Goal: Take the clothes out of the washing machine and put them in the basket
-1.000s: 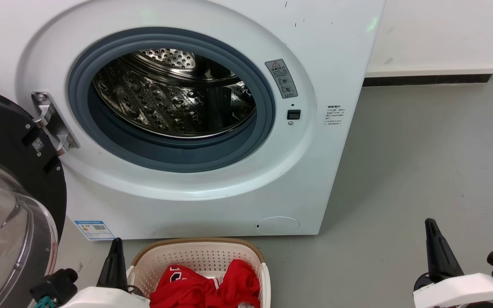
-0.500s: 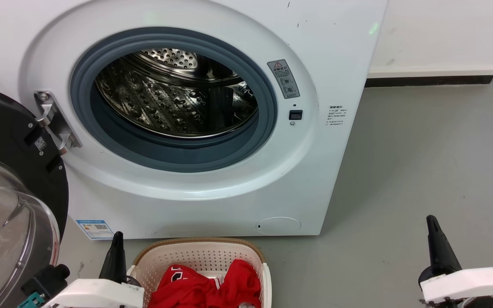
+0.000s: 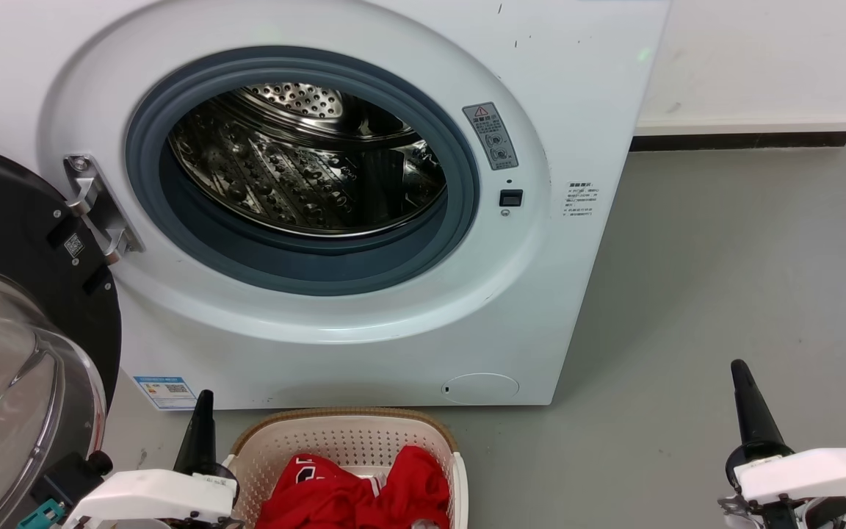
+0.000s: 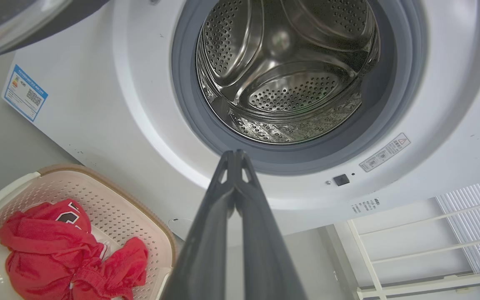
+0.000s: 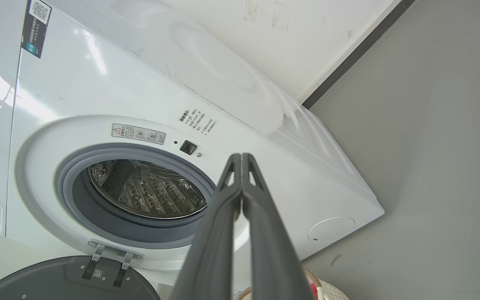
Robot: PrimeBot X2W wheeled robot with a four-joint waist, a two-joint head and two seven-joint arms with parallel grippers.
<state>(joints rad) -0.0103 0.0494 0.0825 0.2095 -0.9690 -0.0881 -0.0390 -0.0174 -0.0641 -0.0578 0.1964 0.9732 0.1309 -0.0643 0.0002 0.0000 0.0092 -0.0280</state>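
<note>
Judging the unloading finished, we see the clothes (image 3: 353,492) heaped in the basket (image 3: 342,416), on the floor just before the washing machine (image 3: 555,110), whose drum (image 3: 298,176) looks bare. Our left end effector (image 4: 235,153) and right end effector (image 5: 241,155) hang low, fingers pressed together, holding nothing. Next we'd check the drum's hidden bottom.

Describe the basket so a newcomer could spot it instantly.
Find the big white washing machine with its door open. On the grey floor right before it sits the basket: cream, perforated, brown-rimmed, holding the red clothes.
</note>
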